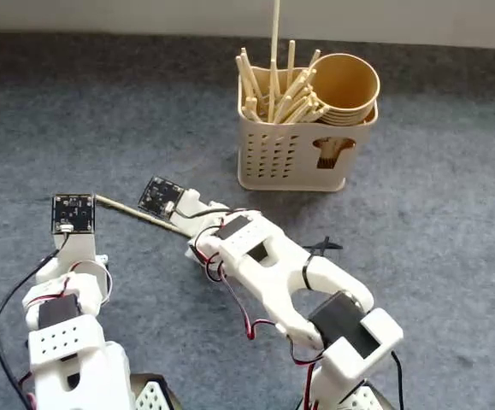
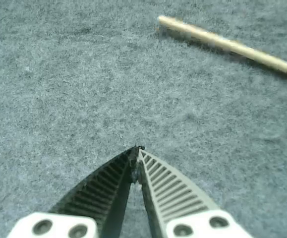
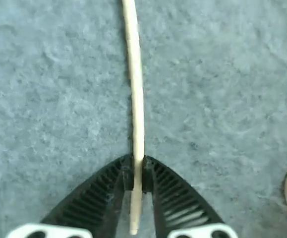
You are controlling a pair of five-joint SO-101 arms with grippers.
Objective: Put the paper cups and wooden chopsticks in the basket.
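The right hand [image 3: 137,171] was shut tight on a long pale wooden chopstick [image 3: 136,89]. It held the stick close to one end, and the stick lay flat on the grey fuzzy table [image 1: 435,239]. From above, that stick ran on a slant in the middle left of the frame, between the two white arms. The left hand [image 2: 137,150] was closed with nothing in it, its tips pressed together and pointing down at the table. It was near the stick's far end but not touching it.

In the upper middle of the frame stood a cream plastic basket with little holes [image 1: 294,158]. A bunch of wooden chopsticks [image 1: 273,98] stood in its left half. A stack of tan paper cups [image 1: 347,85] sat tilted in its right half.
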